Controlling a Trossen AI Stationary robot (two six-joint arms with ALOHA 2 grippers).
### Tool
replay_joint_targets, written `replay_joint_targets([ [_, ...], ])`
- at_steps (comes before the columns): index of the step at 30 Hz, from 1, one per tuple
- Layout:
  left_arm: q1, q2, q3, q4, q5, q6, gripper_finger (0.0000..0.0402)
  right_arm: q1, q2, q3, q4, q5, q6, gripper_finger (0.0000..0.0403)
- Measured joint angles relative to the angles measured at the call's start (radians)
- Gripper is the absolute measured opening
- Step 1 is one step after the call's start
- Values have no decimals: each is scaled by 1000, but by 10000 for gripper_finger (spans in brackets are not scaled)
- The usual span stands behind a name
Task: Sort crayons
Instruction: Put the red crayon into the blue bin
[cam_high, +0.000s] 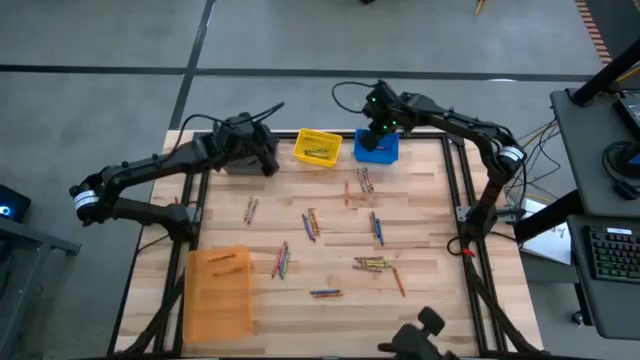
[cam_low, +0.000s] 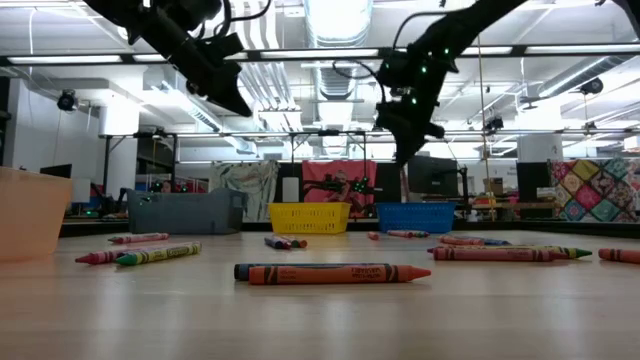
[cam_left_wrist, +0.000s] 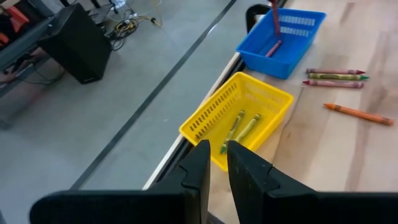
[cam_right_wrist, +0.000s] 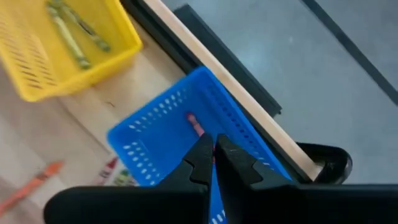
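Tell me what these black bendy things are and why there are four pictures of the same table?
They are two robot arms, each ending in a two-finger pincer, and their job is sorting crayons by colour. One picture looks straight down on the wooden table, one looks level across the tabletop, and two come from small cameras on the arms' wrists. Loose crayons lie scattered over the table. At the far edge stand a grey bin, a yellow bin with two green crayons inside, and a blue bin with a reddish crayon lying in it. An orange bin sits at the near left corner. The right pincer is above the blue bin, pinching another reddish crayon. The left pincer hangs near the yellow bin, holding nothing that shows.
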Motion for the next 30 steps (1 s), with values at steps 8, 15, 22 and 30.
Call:
replay_joint_targets([
  [8, 42, 0, 0, 0, 0, 0, 38, -38, 78, -2, -18, -1, -43, 8],
  [15, 61, 0, 0, 13, 0, 4, 38, -37, 112, -3, -28, 8, -60, 8],
  [22, 88, 0, 0, 37, 0, 24, 38, -37, 129, -3, -3, 8, -75, 9],
  [30, 113, 0, 0, 41, 0, 27, 38, -37, 142, -3, 35, 8, -89, 9],
])
